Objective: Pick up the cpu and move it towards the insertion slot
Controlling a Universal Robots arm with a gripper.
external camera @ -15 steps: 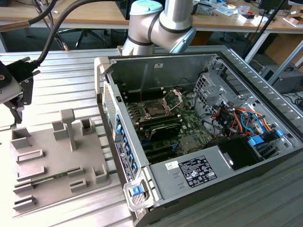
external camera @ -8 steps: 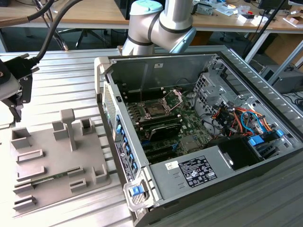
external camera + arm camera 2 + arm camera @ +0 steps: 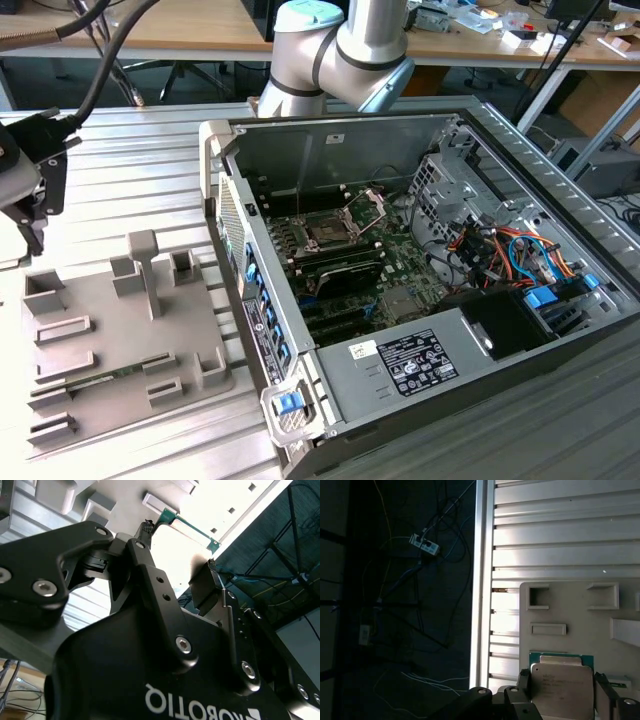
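The cpu (image 3: pixel 562 687), a flat square chip with a pale silvery top and a thin green rim, sits between my two black fingers (image 3: pixel 522 679) in the first wrist view, and they press against its two sides. My gripper (image 3: pixel 35 232) hangs at the exterior view's far left, just above the far left corner of the grey tray (image 3: pixel 130 340). The insertion slot (image 3: pixel 325 232), a square socket with a dark centre and its metal frame hinged up, lies on the green board inside the open computer case, well off to the exterior view's right of my gripper.
The grey tray (image 3: pixel 570 630) has raised posts and pockets, and a thin green memory stick (image 3: pixel 190 527) lies in it. The case's tall side wall (image 3: pixel 250 300) stands between tray and socket. Cables and drive cages (image 3: pixel 490 250) crowd the case's right side. The arm's body (image 3: pixel 340 50) rises behind the case.
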